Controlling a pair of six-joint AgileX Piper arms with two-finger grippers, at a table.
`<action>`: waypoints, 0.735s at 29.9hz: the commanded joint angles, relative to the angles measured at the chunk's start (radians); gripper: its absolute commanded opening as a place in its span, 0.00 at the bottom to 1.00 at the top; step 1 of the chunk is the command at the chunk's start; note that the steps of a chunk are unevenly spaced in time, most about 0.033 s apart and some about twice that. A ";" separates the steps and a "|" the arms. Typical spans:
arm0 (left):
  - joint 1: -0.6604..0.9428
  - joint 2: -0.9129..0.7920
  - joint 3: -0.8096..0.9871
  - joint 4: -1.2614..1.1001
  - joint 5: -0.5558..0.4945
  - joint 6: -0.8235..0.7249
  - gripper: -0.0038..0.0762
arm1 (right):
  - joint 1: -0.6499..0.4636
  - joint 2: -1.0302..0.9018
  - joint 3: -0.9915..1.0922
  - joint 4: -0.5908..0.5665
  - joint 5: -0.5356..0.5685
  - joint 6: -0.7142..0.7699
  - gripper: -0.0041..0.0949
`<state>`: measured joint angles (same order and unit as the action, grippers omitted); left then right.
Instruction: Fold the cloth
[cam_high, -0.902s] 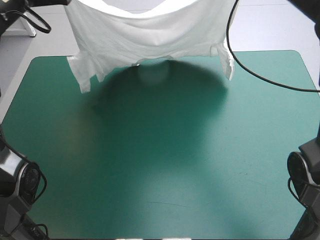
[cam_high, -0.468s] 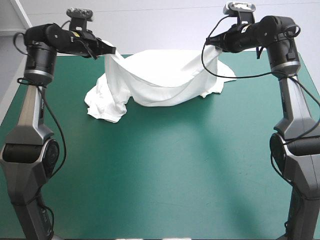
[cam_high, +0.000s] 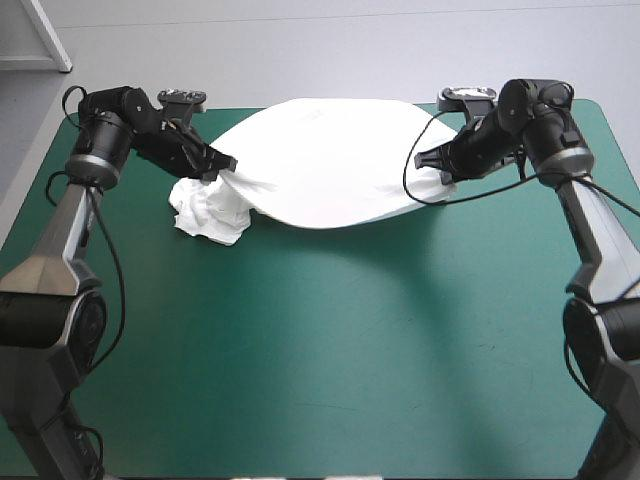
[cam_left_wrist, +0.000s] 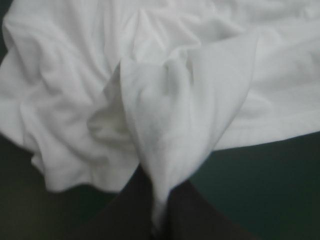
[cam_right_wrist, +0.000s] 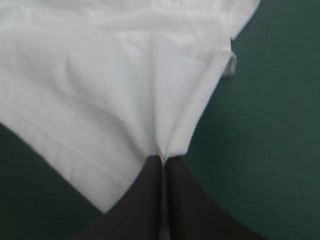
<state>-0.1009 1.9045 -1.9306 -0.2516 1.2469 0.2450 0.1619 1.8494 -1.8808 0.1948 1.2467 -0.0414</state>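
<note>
The white T-shirt (cam_high: 320, 160) lies billowed, only partly resting, on the far half of the teal-green table, with a crumpled lump (cam_high: 208, 212) at its left end. My left gripper (cam_high: 222, 166) is well above the table at the shirt's left side, shut on a pinch of fabric. In the left wrist view the T-shirt (cam_left_wrist: 165, 100) bunches into a fold that runs down between my left gripper (cam_left_wrist: 159, 220). My right gripper (cam_high: 428, 160) holds the shirt's right edge well above the table. In the right wrist view the T-shirt (cam_right_wrist: 100, 85) hem is pinched in my right gripper (cam_right_wrist: 164, 162).
The teal-green cover (cam_high: 330, 350) stretches bare from the shirt to the near edge. A black cable loops off the right wrist over the shirt's right end. A pale stand corner (cam_high: 40, 40) sits beyond the far left corner of the table.
Both grippers have come down and toward the near side with the T-shirt. The shirt, earlier hanging high, now rests only partly on the table, puffed up in the middle.
</note>
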 joint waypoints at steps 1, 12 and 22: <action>-0.005 -0.204 0.158 0.015 0.044 -0.010 0.04 | -0.003 -0.225 0.182 -0.092 0.000 -0.007 0.03; -0.009 -0.702 0.813 -0.020 0.046 -0.076 0.04 | -0.003 -0.675 0.771 -0.109 0.000 0.006 0.03; -0.009 -0.956 1.140 0.035 0.048 -0.180 0.04 | -0.003 -0.944 1.186 -0.024 0.004 0.032 0.03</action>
<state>-0.1061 1.0092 -0.8112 -0.2009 1.2427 0.0933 0.1619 0.9675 -0.7420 0.1257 1.2319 -0.0089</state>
